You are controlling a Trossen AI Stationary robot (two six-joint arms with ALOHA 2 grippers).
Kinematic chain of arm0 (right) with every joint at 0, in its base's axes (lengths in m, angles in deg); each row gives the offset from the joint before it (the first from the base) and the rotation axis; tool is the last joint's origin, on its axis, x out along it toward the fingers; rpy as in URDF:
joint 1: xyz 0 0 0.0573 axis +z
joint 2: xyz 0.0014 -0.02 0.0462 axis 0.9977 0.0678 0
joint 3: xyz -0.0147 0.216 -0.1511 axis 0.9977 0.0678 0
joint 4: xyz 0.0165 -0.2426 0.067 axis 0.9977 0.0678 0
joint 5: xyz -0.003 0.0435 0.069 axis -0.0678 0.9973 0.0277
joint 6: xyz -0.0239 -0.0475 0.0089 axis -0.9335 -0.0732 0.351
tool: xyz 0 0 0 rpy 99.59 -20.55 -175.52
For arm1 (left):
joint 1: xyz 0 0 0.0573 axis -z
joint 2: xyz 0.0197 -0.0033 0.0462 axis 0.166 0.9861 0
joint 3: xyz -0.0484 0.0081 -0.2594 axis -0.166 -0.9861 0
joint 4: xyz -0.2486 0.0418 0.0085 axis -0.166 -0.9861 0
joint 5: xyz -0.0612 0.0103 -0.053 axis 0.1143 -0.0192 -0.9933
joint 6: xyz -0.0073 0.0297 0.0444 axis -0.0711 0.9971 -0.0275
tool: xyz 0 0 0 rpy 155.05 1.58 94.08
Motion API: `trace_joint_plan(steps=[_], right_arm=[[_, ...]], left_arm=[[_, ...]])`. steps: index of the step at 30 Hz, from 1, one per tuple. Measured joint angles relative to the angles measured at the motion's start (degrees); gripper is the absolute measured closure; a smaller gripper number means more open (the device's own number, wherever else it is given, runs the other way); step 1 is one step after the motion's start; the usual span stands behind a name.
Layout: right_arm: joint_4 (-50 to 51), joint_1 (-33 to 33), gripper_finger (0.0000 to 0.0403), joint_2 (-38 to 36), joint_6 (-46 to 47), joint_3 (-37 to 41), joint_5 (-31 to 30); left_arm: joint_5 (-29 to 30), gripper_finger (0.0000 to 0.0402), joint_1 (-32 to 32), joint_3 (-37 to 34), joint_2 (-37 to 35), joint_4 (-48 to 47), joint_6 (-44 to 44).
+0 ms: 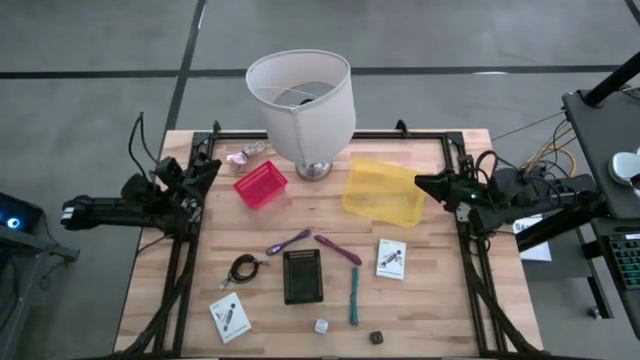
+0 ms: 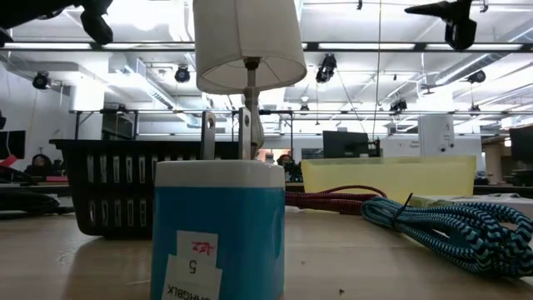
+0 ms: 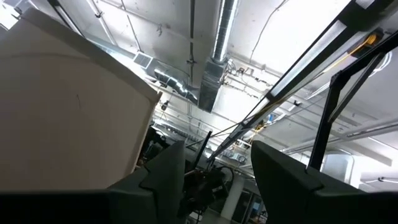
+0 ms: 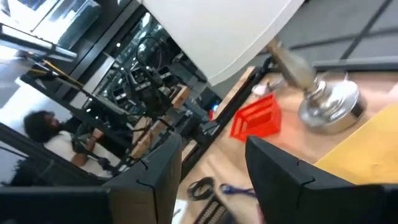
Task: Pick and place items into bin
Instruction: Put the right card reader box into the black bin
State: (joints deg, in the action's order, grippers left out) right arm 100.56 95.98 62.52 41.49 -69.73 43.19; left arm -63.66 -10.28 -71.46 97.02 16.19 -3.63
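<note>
The items lie on the near half of the wooden table: a black coiled cable [image 1: 243, 268], two purple strips [image 1: 288, 241] [image 1: 338, 249], a teal stick [image 1: 354, 295], two white printed cards [image 1: 391, 258] [image 1: 230, 317], a white cube [image 1: 322, 326] and a dark cube [image 1: 377, 338]. A yellow bin [image 1: 383, 190] sits right of the lamp. My left gripper [image 1: 205, 170] [image 3: 214, 180] hovers open at the table's left edge, tipped upward. My right gripper [image 1: 425, 183] [image 4: 214, 174] hovers open at the right edge beside the yellow bin [image 4: 367, 143]. Neither holds anything.
A large white lampshade [image 1: 300, 100] on a metal base [image 1: 315, 170] stands at the far middle. Left of it are a small red basket [image 1: 260, 184] and a pink wrapper [image 1: 245, 153]. A black slotted tray [image 1: 302, 276] lies among the items. Dark frame rails run along both sides.
</note>
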Motion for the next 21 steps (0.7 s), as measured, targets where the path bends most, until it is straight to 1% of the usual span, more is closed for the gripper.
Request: trace_joint_plan(steps=[3,8,14,18,21], right_arm=[[0.45,0.0,0.0244,3.29,4.57,-1.53,1.72],[1.53,0.0,0.025,10.21,15.22,-2.33,4.97],[1.5,0.12,0.025,18.91,31.14,-2.47,15.26],[1.79,1.82,0.025,23.65,39.29,-2.47,19.65],[3.82,3.69,0.0251,26.49,45.44,-2.47,22.45]], left_arm=[[0.04,0.0233,0.0,-0.08,0.22,0.0,1.1],[0.07,0.0233,0.0,-0.11,0.29,0.0,1.52],[0.06,0.0233,0.0,-0.13,0.28,-0.03,1.53],[0.07,0.0233,0.0,-0.43,0.05,0.04,1.53],[0.04,0.0233,0.0,-1.06,-0.23,-0.05,1.53]])
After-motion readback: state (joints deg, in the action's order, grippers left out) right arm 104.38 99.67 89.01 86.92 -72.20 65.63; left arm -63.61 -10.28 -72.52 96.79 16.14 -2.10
